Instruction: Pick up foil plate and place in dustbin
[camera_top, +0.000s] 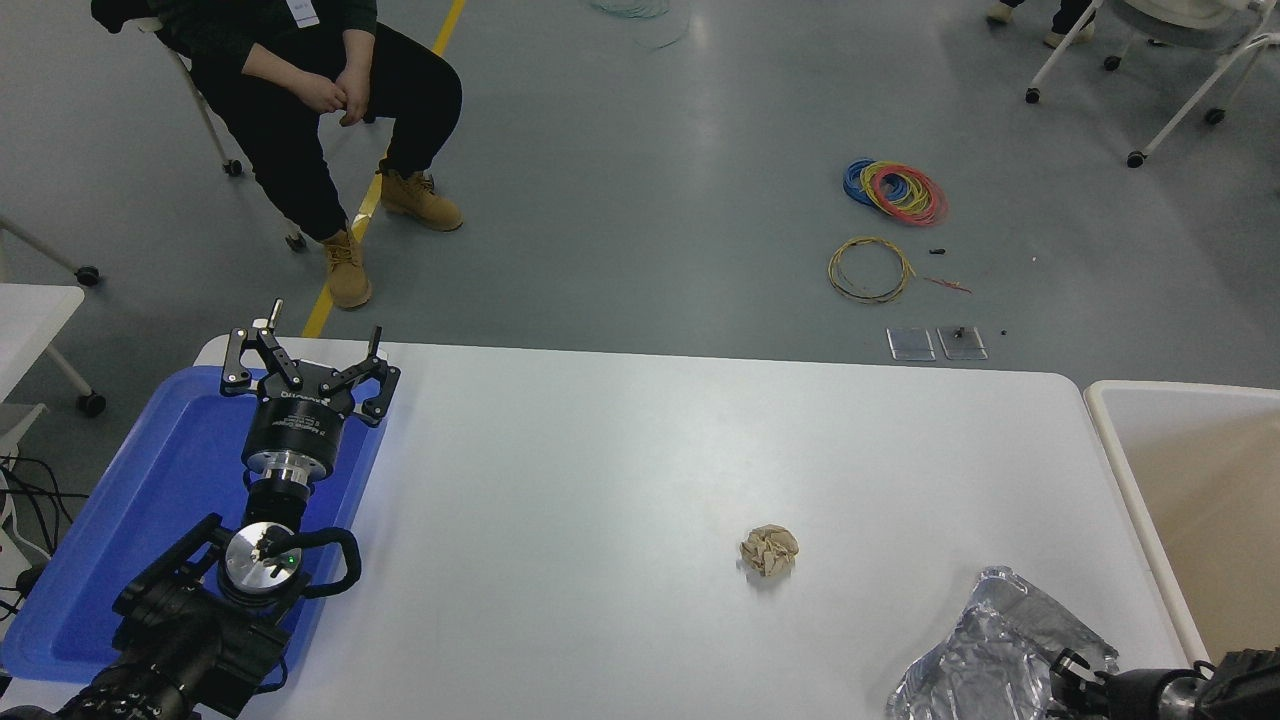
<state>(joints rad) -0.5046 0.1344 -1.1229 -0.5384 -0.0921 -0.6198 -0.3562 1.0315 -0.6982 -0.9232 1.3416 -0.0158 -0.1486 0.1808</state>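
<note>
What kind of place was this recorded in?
Probably a robotics lab or workshop: bare grey floor with a yellow line, wire coils lying loose on it, wheeled chairs, a seated person watching.
</note>
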